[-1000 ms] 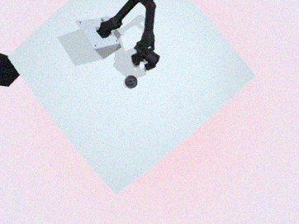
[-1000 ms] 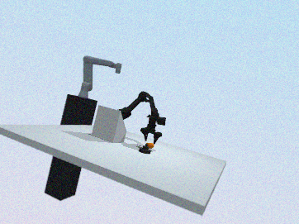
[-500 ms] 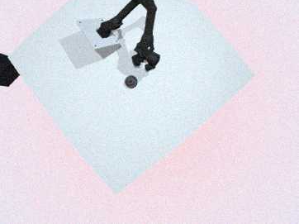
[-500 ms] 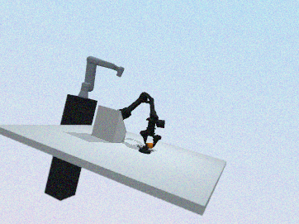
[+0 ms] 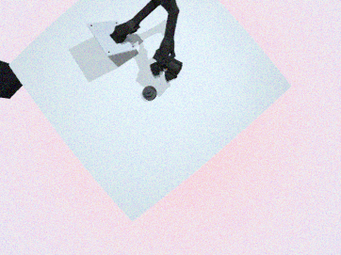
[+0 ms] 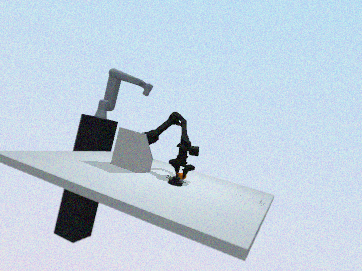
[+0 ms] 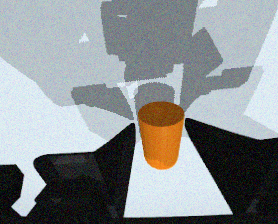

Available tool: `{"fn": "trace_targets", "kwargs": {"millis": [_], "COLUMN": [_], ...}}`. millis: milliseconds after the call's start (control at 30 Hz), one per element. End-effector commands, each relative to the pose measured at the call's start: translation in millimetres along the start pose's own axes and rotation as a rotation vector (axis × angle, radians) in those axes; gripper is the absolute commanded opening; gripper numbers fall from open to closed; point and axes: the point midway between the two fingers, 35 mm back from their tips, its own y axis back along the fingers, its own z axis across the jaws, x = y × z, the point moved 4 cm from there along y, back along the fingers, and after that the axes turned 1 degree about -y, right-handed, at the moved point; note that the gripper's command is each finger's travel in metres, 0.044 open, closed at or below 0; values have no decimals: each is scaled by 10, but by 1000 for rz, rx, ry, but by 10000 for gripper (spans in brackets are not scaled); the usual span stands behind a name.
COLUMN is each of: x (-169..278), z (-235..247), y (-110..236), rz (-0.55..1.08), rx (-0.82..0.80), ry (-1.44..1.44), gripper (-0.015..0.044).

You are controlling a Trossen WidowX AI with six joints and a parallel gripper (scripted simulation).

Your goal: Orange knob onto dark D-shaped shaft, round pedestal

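The orange knob (image 6: pixel 181 175) (image 7: pixel 161 142) is between the two black fingers of my gripper (image 6: pixel 182 173) (image 7: pixel 159 124) (image 5: pixel 163 73). In the wrist view its darker round end faces up in the picture and its body narrows toward the lower end. The gripper is partly open around it, with a thin gap at the left finger; the right finger is very close to the knob's side. The round dark pedestal (image 5: pixel 149 93) (image 6: pixel 175 182) stands just below and left of the gripper in the top view. Its shaft is too small to make out, and the pedestal is not in the wrist view.
A pale box-like panel (image 5: pixel 105 36) (image 6: pixel 131 152) stands by the arm's base on the tabletop (image 5: pixel 188 123) (image 6: pixel 210 216). A grey second arm (image 6: pixel 113 88) stands on a black column (image 6: pixel 94 133) behind the table. The arm's shadow falls around the gripper.
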Motion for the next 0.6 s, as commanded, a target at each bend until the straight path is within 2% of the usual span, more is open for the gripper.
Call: {"fn": "trace_targets", "kwargs": {"millis": [0, 167, 467, 567], "x": [-8, -8, -8, -8], "z": [4, 4, 4, 4], "y": [-3, -3, -3, -3], "rz": [-4, -4, -4, -4], "rx": [-3, -3, -3, -3], "ry": [-5, -5, -5, -5], "gripper": [240, 240, 180, 179]}}
